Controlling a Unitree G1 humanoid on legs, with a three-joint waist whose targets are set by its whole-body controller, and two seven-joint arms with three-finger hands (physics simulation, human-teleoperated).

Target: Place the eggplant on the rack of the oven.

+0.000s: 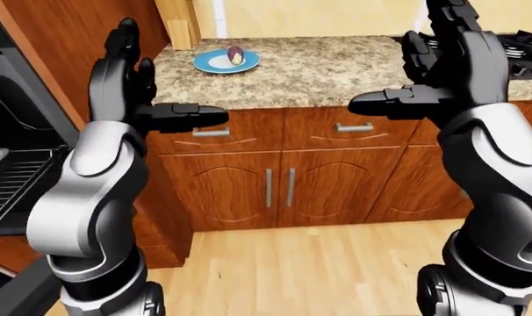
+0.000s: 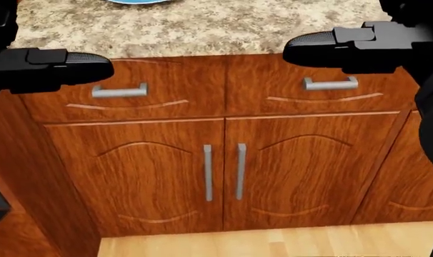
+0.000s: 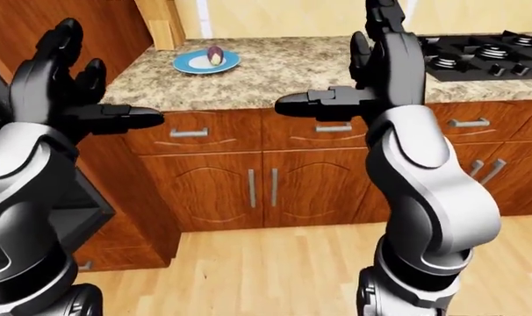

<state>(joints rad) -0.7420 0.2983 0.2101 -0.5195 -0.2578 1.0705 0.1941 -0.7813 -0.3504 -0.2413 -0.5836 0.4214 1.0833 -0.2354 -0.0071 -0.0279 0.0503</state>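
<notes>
A small purple eggplant lies on a blue plate on the granite counter, near its far left end. Both my hands are raised in front of the cabinets, well short of the plate. My left hand is open, fingers spread upward and thumb pointing right. My right hand is open too, fingers up and thumb pointing left. Neither holds anything. At the left edge of the left-eye view, the open oven shows its wire rack.
Wooden cabinet doors and drawers with metal handles run under the counter. A black gas hob sits on the counter's right. A tall wooden cabinet stands beside the oven. Light wood floor lies below.
</notes>
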